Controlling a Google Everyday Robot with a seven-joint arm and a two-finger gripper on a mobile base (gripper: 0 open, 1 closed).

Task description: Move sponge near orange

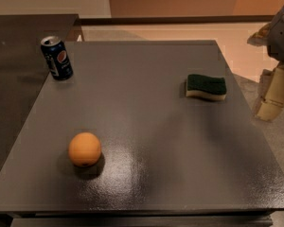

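Grey table: one sponge, one orange, one can; pincer off table edge, state unclear.

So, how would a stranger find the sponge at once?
Look at the dark grey table, at its right side, near the claw that hangs beyond the edge. The sponge lies there alone: flat, wavy-edged, green on top, pale yellow below, unlike the round orange and the blue can.
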